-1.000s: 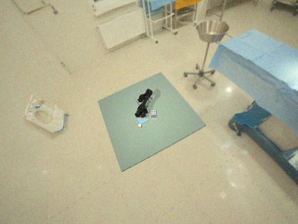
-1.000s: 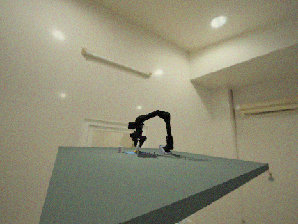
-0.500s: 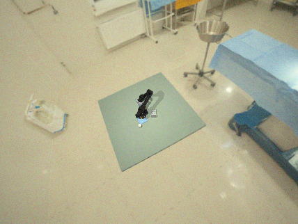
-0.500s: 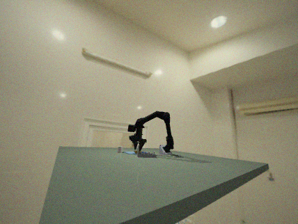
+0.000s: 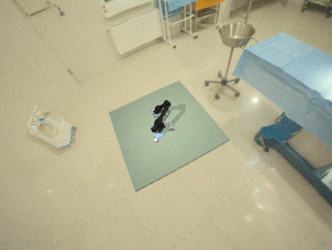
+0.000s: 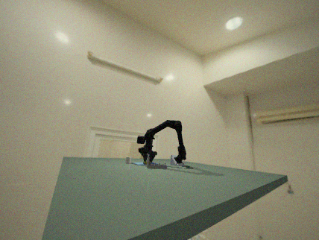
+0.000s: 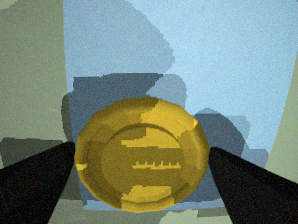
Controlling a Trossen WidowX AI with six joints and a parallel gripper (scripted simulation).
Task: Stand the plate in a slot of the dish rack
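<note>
Top view: the black six-joint arm [image 5: 164, 114] reaches over a grey-green square mat [image 5: 171, 155] [image 6: 123, 194]. Its gripper [image 5: 157, 130] [image 6: 147, 160] [image 7: 144, 152] is low over a light-blue flat sheet [image 5: 158, 135] [image 6: 138, 163] [image 7: 225, 60]. A small pale cylinder [image 5: 156, 140] [image 6: 128, 160] stands just beside the sheet; a small grey dish rack [image 5: 171, 126] [image 6: 158, 166] sits to the other side, near the arm. Plate mostly hidden here.

Exterior view: gripper points down, close above the sheet. Rack in the foreground, near the gripper. Plate too small to make out.

Wrist view: the round yellow plate [image 7: 195, 150], with raised rim and sunken centre, lies on the sheet. Fingers stand wide, one at either side of the rim, nothing gripped. Contact with the rim cannot be told.

Handling (judgement): probably light and stiff, a hard ware or plastic; fragility unknown. Smooth curved rim may let it slip or pivot. Best hold: across the full width, pads low on opposite edges, on the widest line; the fingers appear near that line. Pinching off-centre could squeeze it out forward or back. Close gently and evenly, then lift and turn it on edge for the slot, keeping fingers clear of the rails.
</note>
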